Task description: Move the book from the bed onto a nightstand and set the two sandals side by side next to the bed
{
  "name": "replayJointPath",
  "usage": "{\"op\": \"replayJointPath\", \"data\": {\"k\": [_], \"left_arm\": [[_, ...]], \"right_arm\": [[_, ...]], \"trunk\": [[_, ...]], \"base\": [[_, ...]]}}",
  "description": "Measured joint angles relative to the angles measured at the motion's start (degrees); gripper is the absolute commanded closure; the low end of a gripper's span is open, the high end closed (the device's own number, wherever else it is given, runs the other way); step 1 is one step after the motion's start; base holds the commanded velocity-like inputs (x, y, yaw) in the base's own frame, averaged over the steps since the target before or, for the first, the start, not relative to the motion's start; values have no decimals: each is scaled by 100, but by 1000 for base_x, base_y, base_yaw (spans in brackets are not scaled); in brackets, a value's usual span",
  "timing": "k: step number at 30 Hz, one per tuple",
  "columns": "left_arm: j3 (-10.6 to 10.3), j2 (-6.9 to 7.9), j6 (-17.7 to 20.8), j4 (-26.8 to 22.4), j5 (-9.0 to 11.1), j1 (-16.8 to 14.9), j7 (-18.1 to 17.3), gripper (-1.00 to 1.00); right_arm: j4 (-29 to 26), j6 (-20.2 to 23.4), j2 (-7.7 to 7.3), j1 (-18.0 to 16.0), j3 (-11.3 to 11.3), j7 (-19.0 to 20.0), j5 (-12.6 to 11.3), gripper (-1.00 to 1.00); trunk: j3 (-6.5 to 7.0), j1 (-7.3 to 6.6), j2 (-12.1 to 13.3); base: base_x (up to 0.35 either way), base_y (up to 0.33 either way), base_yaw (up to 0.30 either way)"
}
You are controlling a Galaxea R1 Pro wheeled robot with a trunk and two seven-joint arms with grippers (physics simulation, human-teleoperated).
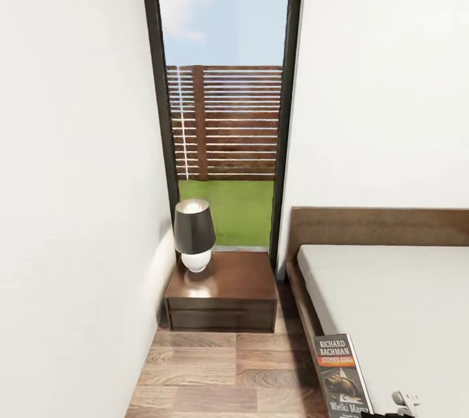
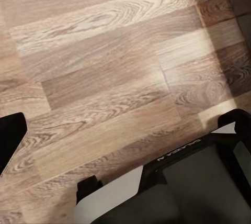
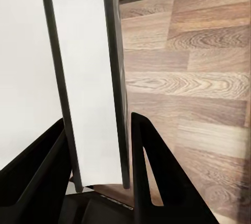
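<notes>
Wood-plank floor [image 1: 215,372] runs nearest the robot in this corner of the bedroom. At 5 o'clock in the head view the book [image 1: 342,376] stands nearly upright by the near edge of the bed [image 1: 391,314], its "RICHARD BACHMAN" cover facing the camera. The right wrist view shows it edge-on, a pale slab with dark borders, set between the two black fingers of the right gripper [image 3: 98,122], which flank it closely and seem to be gripping it. The left wrist view looks down on bare planks and part of the robot's body; I cannot tell how that gripper's jaws stand.

Farther on, near 6 o'clock, the nightstand [image 1: 221,301] sits against the wall with a lamp [image 1: 193,236] on its back left part, the tall window [image 1: 225,112] beyond at 12 o'clock.

The book's carry looks to be in hand. Next, the arm should swing toward 6 o'clock and lay it on the free top beside the lamp.
</notes>
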Motion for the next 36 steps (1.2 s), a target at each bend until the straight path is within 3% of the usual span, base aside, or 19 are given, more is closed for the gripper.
{"op": "replayJointPath", "data": {"k": [36], "left_arm": [[0, 0, 0, 1, 0, 0, 0, -100]], "right_arm": [[0, 0, 3, 0, 1, 0, 0, 100]], "trunk": [[0, 1, 0]], "base": [[289, 0, 0]]}}
